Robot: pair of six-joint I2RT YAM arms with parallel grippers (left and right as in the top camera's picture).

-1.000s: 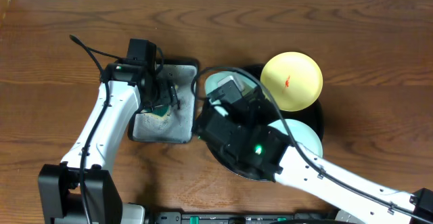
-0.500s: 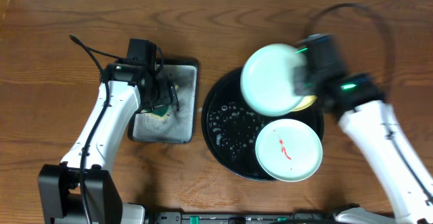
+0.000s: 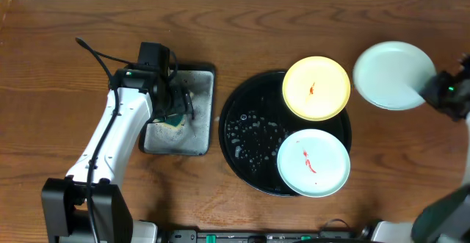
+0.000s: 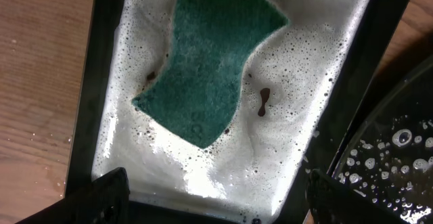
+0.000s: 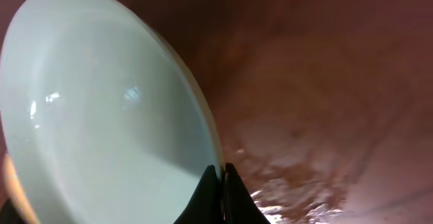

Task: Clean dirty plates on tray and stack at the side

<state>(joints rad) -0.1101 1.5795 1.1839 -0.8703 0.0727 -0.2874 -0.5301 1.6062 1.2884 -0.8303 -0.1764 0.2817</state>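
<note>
Wood-grain table [image 3: 308, 23] beneath wet black tray [image 3: 246, 129] and foamy grey tray [image 3: 197, 107]

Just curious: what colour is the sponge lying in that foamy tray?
Dark green; the sponge shows best in the left wrist view.

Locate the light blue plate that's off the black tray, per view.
Overhead: light blue plate at upper right, right of the black tray, gripped at its right edge.
Left wrist: not in it; it shows the green sponge and the black tray's rim.
Right wrist: plate fills the left half, rim pinched by the right end effector at bottom centre.
Shared landmark: the wooden table, in all three.
</note>
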